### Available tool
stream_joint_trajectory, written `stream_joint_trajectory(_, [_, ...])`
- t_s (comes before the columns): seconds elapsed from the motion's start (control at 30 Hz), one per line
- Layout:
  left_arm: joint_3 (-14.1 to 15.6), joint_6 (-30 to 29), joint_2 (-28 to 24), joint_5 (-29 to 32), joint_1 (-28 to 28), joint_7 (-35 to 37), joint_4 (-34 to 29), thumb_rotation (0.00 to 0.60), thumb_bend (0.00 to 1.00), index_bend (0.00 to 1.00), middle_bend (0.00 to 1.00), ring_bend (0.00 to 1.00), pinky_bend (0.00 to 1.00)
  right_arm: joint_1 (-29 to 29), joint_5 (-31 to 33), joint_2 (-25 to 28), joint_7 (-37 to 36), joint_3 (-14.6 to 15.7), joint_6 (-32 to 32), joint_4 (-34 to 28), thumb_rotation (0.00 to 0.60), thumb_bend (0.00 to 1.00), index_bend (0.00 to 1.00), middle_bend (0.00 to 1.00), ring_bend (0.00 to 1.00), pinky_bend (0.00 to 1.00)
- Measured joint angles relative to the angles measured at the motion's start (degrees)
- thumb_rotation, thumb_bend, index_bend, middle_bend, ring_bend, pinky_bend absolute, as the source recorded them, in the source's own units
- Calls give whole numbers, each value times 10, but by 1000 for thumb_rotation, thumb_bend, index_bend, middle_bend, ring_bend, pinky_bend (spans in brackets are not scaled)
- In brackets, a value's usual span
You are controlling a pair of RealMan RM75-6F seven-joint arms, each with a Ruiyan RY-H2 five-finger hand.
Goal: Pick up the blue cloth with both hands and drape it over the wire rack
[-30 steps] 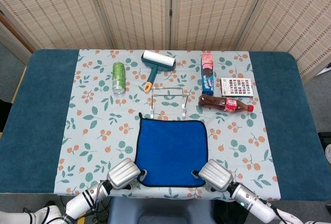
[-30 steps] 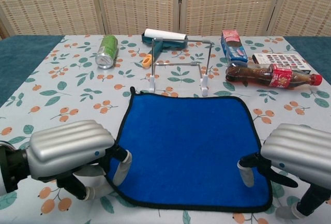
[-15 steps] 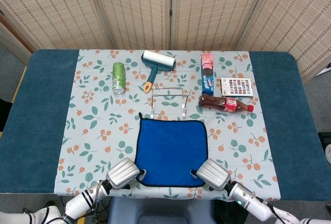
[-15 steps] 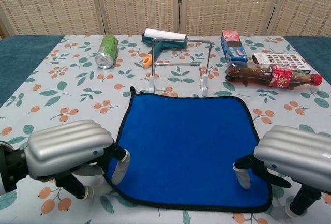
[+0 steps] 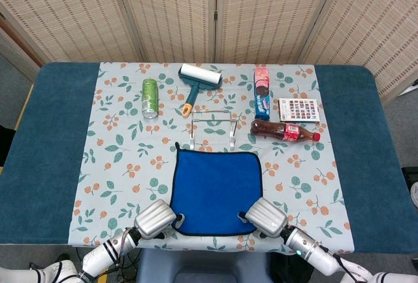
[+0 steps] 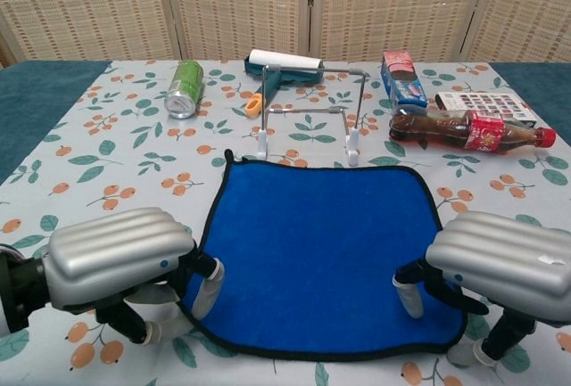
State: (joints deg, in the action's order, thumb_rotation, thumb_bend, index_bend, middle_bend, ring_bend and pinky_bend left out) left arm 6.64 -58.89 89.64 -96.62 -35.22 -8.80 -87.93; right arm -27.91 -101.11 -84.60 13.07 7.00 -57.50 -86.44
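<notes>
The chest view shows fingertips (image 6: pixel 207 295) resting on the cloth (image 6: pixel 321 257); the head view shows them too, poking out past the hand backs. The cloth lies flat just near the rack (image 6: pixel 310 114). The left hand (image 6: pixel 120 257) and right hand (image 6: pixel 500 266) sit at its near corners; whether they grasp it I cannot tell. The right hand has moved left since earlier.
</notes>
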Motion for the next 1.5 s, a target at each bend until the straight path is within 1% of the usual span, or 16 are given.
stream_joint_trajectory(0.17, [-1,-1,0,1,0,2,1,600,460,603,1000,978,1000,-2,2,-4,-5,-2,-8,4,600,234,491,831,853,1000])
stream_joint_trajectory(0.3, [-1,-1,0,1,0,3,2,600,460,603,1000,978,1000,-4,3,-7,-9,-3,-12,7,600,283,515,832,858,1000])
stream_joint_trajectory(0.43, [-2,-2,0,1,0,5,4,600,461,603,1000,979,1000,-7,3,-9,-12,-2,-13,10,600,353,551,837,861,1000])
stream_joint_trajectory(0.57, [-4,-4,-1,2,0,9,5,600,461,605,1000,978,1000,-8,3,-11,-16,-2,-19,11,600,416,615,850,869,1000])
stream_joint_trajectory(0.67, [-9,-7,-3,3,-1,15,6,600,460,605,1000,978,1000,-8,2,-11,-20,-3,-26,9,600,436,647,856,872,1000])
stream_joint_trajectory(0.8, [-17,-11,-8,4,-5,26,3,600,461,607,1000,978,1000,-8,4,-6,-21,-8,-34,-2,600,443,664,859,877,1000])
stream_joint_trajectory(0.9, [-29,-12,-14,7,-11,38,-2,600,460,608,1000,978,1000,-10,7,-2,-18,-14,-39,-11,600,444,669,859,877,1000])
stream_joint_trajectory(1.07, [-58,-14,-27,21,-23,61,-17,600,460,610,1000,978,1000,-14,11,7,-14,-30,-50,-26,600,443,676,861,878,1000])
stream_joint_trajectory(1.3, [-109,-14,-41,52,-44,94,-32,600,460,614,1000,979,1000,-21,28,23,-14,-71,-77,-53,600,444,677,862,879,1000])
stream_joint_trajectory(1.5, [-155,-4,-48,88,-69,105,-35,600,460,615,1000,978,1000,-34,49,44,-9,-108,-82,-74,600,444,677,863,879,1000])
